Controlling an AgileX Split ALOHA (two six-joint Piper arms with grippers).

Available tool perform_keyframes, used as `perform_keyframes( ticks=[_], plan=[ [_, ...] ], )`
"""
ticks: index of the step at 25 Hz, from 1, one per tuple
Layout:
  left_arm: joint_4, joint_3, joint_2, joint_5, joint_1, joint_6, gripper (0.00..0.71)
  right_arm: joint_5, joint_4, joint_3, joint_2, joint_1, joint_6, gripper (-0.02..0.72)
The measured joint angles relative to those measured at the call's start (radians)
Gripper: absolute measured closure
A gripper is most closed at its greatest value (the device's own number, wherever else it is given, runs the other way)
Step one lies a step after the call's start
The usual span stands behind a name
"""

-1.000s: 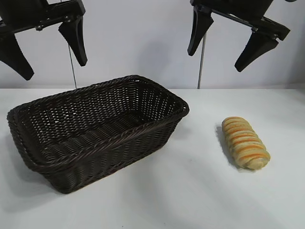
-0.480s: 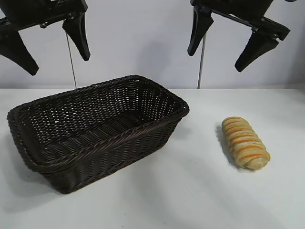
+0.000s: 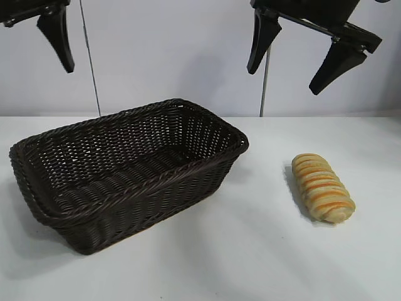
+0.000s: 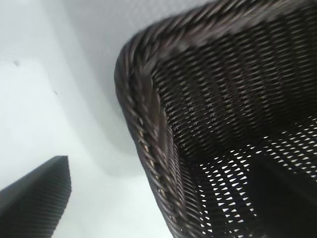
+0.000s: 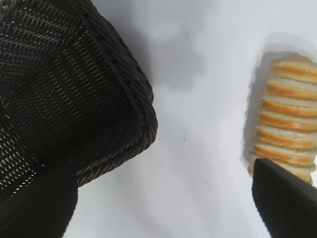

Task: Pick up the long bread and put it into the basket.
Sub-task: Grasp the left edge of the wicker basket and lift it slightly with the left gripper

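Since the earlier exterior pictures the left gripper [image 3: 25,34] has slid toward the view's left edge, so that only one dark finger [image 3: 57,39] now shows at the top left corner, high above the left end of the basket [image 3: 207,128]; its jaws stand wide apart and hold nothing. The right gripper [image 3: 297,59] has kept its place at the top right, its two fingers spread wide and empty, hanging well above the table [image 3: 250,251] between the basket and the long bread [image 3: 322,187].

The long bread lies flat on the white table near its right edge, well apart from the basket, its striped length running from back to front. The dark woven basket sits on the left half of the table, skewed, with nothing inside it.

In the right wrist view the bread [image 5: 287,134] and a basket corner [image 5: 141,111] lie below the spread fingers, one fingertip [image 5: 285,201] overlapping the loaf's end.
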Motion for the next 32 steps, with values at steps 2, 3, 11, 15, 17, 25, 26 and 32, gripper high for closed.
perform_keyframes(
  ticks=[2,3,11,15,17,25,26,32],
  plan=[
    [-0.043,0.060,0.001,-0.066,0.000,0.000,0.016,0.000,0.000,0.000,0.000,0.000,-0.003,0.018],
    [-0.063,0.087,0.001,-0.101,0.000,0.000,0.016,0.001,0.000,0.000,0.000,0.000,-0.003,0.018],
    [-0.148,0.143,0.066,-0.210,0.000,0.040,0.016,0.001,-0.001,0.000,0.000,0.000,-0.005,0.018],
    [-0.213,0.143,0.129,-0.237,0.000,0.095,0.016,0.001,-0.001,0.000,0.000,0.000,-0.006,0.018],
    [-0.222,0.143,0.159,-0.245,0.000,0.111,0.018,0.001,-0.001,0.000,0.000,0.000,-0.006,0.018],
    [-0.226,0.143,0.176,-0.273,0.000,0.117,0.484,0.001,-0.001,0.000,0.000,0.000,-0.006,0.018],
    [-0.232,0.143,0.176,-0.278,0.000,0.116,0.565,0.001,-0.001,0.000,0.000,0.000,-0.006,0.018],
    [-0.244,0.143,0.176,-0.287,0.002,0.119,0.611,0.001,-0.001,0.000,0.000,0.000,-0.007,0.018]
  ],
)
